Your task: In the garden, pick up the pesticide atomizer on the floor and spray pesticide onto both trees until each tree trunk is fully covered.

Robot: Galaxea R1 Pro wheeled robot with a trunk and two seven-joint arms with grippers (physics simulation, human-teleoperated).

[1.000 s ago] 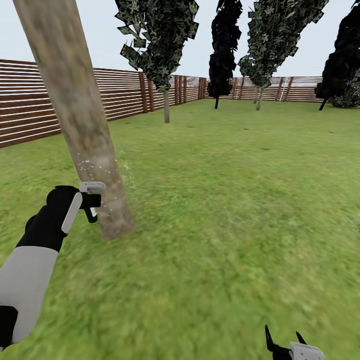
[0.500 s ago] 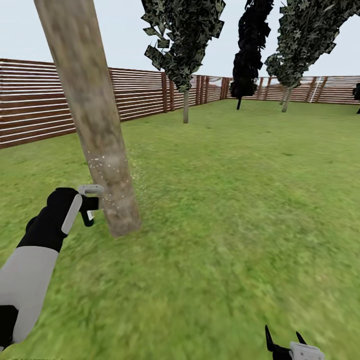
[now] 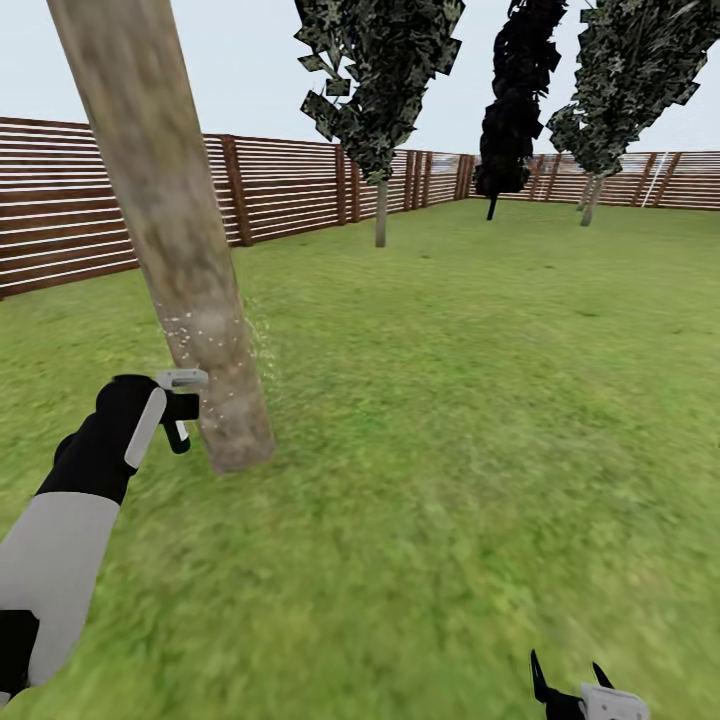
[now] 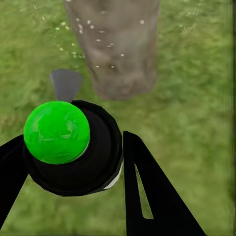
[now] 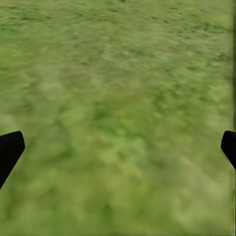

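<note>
Held pesticide atomizer in left gripper, nozzle just beside thick tree trunk at near left. Shifted view leftward since earlier; pale pesticide specks covered only lower bark, spraying likely unfinished. Right gripper fingers spread wide, empty.

No words, numbers, labels or brand marks can be read anywhere. The sprayer, with its green cap, the tree trunk and the fence seem unmarked, though the render is blurry.
</note>
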